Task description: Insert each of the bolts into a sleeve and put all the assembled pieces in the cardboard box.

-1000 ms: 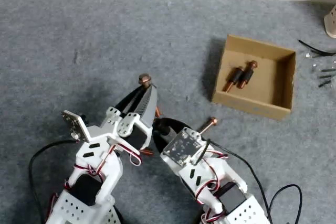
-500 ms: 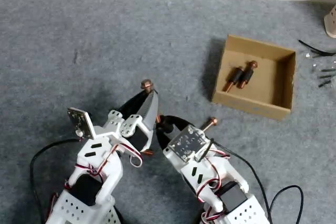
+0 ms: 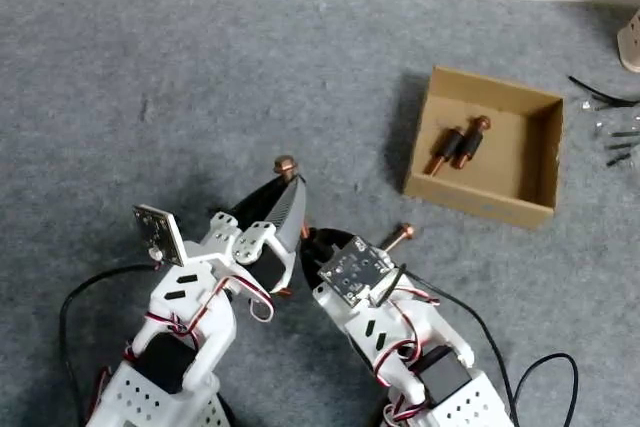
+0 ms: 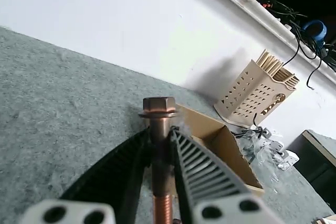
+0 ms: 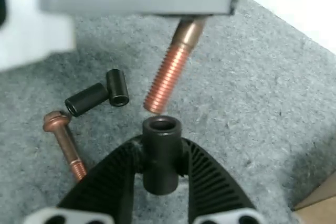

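Here, threaded copper bolt [image 5: 167, 80], tubular sleeve [image 5: 161, 156]

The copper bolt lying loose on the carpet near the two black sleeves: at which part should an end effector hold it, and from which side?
Probably the plain shank just below the flanged head of the loose bolt, coming from straight above and closing across its length. It lies flat on the carpet, and this grip leaves the threaded end free for insertion.
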